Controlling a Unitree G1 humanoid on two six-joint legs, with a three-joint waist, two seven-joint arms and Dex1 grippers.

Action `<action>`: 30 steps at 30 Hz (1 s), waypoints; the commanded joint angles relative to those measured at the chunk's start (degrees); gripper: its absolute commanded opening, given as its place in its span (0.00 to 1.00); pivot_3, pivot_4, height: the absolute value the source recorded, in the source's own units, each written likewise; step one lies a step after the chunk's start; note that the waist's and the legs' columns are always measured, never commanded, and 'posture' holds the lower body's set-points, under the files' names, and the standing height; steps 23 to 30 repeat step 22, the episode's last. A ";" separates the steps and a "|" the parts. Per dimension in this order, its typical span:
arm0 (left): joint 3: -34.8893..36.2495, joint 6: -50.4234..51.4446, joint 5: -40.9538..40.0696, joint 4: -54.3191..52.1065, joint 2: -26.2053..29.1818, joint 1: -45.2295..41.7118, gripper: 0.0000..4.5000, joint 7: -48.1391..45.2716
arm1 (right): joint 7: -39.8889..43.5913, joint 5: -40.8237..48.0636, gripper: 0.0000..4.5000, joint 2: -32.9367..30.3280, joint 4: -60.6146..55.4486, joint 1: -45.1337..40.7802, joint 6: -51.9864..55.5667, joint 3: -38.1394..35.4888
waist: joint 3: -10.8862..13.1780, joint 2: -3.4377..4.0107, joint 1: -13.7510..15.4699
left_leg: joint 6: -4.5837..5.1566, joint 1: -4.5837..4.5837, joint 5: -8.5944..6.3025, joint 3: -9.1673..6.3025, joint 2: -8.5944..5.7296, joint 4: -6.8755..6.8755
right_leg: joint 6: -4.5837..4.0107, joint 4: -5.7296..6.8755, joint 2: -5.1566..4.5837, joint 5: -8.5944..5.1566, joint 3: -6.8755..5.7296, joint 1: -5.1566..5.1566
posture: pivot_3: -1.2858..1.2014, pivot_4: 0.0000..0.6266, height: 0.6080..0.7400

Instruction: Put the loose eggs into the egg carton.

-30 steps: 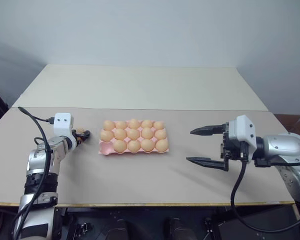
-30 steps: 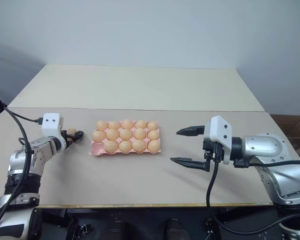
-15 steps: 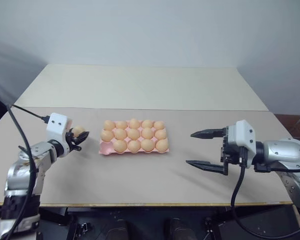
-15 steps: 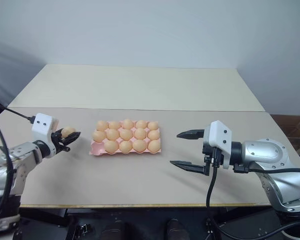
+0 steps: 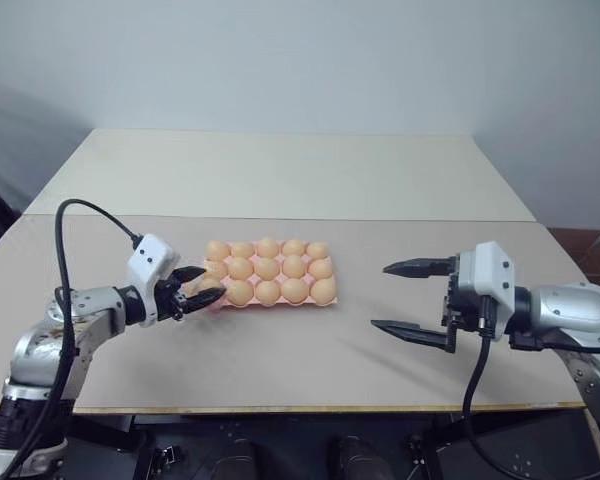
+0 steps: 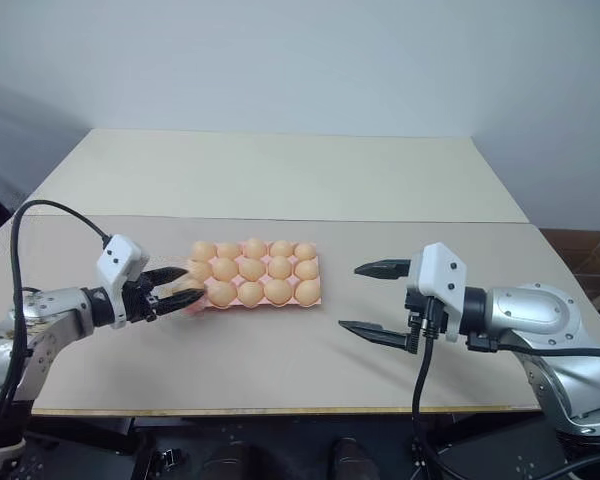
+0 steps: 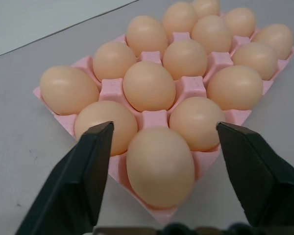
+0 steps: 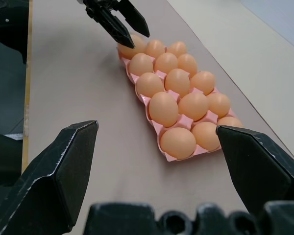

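Observation:
The pale pink egg carton point(image 5: 276, 303) lies at the middle of the table, and every cup I see holds a pale orange egg. My left gripper point(image 5: 208, 283) is at the carton's near left corner, open. Its two fingers point(image 7: 83, 171) stand apart on either side of the corner egg point(image 7: 160, 166), which rests in its cup with a gap on both sides. From the right wrist view this same gripper point(image 8: 122, 24) sits at the carton's far end. My right gripper point(image 5: 380, 296) hovers open over the table to the right of the carton point(image 8: 164, 147), with nothing between its fingers.
The grey table point(image 5: 280, 370) has its front edge close to me. A lighter second table point(image 5: 280, 170) adjoins it at the back. A black cable point(image 5: 80, 215) loops above my left arm.
My left gripper carried an egg from the table left of the carton rightward to the near left corner cup, then opened. The egg now sits in that cup. The right arm stayed still.

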 commanded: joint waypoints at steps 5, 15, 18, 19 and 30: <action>11.72 -2.68 -6.84 -5.91 4.39 4.24 0.99 -6.78 | 0.30 1.12 1.00 -0.32 -0.44 -0.84 -0.74 -2.15 | 0.00 0.00 -0.39 | 0.00 -0.03 0.00 0.00 0.03 0.00 | 0.00 0.00 0.02 0.00 0.01 -0.06 | 0.52 0.24 1.00; 31.35 -1.50 -13.04 -14.61 7.30 24.51 0.99 -13.78 | 4.30 -1.36 1.00 0.14 7.22 -5.71 -3.75 0.89 | 0.01 0.02 -0.27 | -0.01 -0.02 -0.01 0.04 0.04 -0.02 | -0.34 -0.03 -0.03 -0.22 0.01 -0.09 | 0.52 0.24 1.00; 34.85 -0.71 -15.21 -17.72 6.06 28.07 0.99 -13.00 | 4.66 -1.68 1.00 0.68 8.60 -6.41 -4.24 1.16 | 0.01 0.02 0.04 | -0.01 -0.04 -0.01 0.04 0.04 -0.01 | -0.33 -0.05 -0.04 -0.22 0.00 -0.10 | 0.52 0.24 1.00; 35.64 -0.53 -15.33 -18.72 5.88 29.32 0.99 -12.73 | 4.65 -1.89 1.00 0.91 9.06 -6.61 -4.45 1.47 | 0.01 0.02 0.10 | -0.01 -0.04 -0.01 0.04 0.04 -0.01 | -0.34 -0.04 -0.03 -0.23 0.00 -0.10 | 0.52 0.24 1.00; 37.84 1.24 -17.48 -21.22 5.49 31.77 0.99 -11.44 | 4.95 -2.06 1.00 1.50 9.81 -6.89 -4.77 2.22 | 0.01 0.02 -0.02 | -0.01 -0.01 -0.01 0.04 0.05 -0.01 | -0.35 -0.02 -0.02 -0.23 0.00 -0.09 | 0.52 0.24 1.00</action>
